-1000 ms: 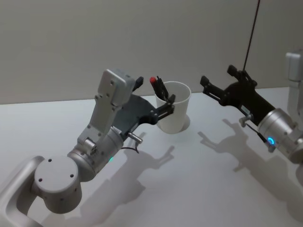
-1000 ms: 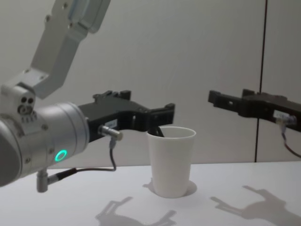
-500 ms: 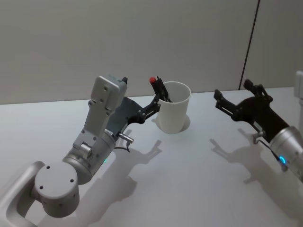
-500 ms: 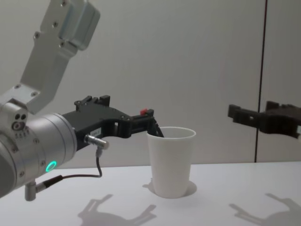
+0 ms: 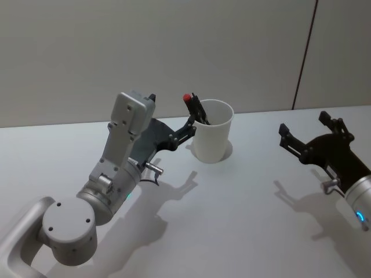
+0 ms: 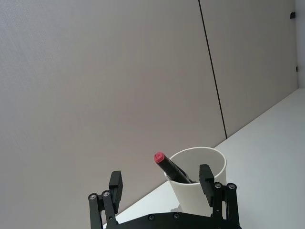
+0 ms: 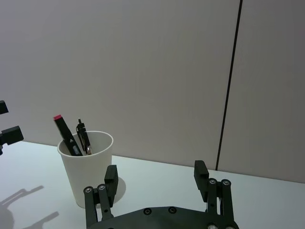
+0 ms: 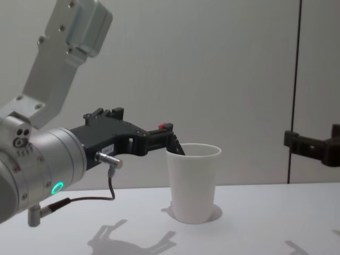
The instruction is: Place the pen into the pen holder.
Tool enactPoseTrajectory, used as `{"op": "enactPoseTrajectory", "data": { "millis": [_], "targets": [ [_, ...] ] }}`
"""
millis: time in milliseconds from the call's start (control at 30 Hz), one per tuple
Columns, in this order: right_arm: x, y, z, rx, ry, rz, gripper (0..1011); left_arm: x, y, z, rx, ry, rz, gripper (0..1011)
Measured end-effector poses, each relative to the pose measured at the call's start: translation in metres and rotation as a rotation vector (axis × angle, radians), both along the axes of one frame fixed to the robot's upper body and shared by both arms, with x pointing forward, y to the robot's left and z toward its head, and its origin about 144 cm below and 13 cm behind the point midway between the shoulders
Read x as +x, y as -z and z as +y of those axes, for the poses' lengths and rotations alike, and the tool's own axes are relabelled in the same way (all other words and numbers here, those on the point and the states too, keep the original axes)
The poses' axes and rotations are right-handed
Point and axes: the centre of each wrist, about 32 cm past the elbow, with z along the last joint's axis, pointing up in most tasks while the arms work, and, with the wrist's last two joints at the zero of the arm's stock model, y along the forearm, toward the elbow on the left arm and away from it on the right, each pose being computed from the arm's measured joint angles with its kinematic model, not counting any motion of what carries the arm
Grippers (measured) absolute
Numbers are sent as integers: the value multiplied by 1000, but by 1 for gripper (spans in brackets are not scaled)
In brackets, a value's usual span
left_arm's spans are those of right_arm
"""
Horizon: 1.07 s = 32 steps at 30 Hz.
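Nearest to the robot is just bare white table (image 5: pixel 232 231) with arm shadows on it. A bit further out, the left gripper (image 5: pixel 186 128) sits just left of the pen holder (image 5: pixel 212 139), fingers spread apart and holding nothing. In the left wrist view you can see the gap between its two fingers, with the cup framed beyond them, so it's released. Over on the right, the right gripper (image 5: pixel 310 136) hangs well apart from the cup, also spread wide and empty (the right wrist view shows both fingers with nothing between them). Looks still on the move to me.

Then the pen holder itself, standing upright toward the far side of the table near the wall (image 5: pixel 174 52). The pen (image 5: pixel 194 107) is inside it, dark body leaning against the left rim with its red end poking out above the lip.

So as far as I can judge, the task is basically done: pen's in, gripper has let go. All that's left is pulling the left arm clear without bumping the cup.

View differences: the right wrist view shows a second dark, clip-like item (image 7: pixel 84 136) next to the pen inside the cup, which the chest view barely hints at. The chest view gives the side-on look, showing the cup flat on the table and the left gripper level with its rim.
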Motion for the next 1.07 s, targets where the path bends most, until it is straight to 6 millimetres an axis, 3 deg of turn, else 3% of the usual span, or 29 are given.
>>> {"op": "enactPoseTrajectory", "data": {
  "millis": [1067],
  "targets": [
    [-7,0,0,-9,19,2,1002,0,0,0,0,-1,0,1001]
  ]
}}
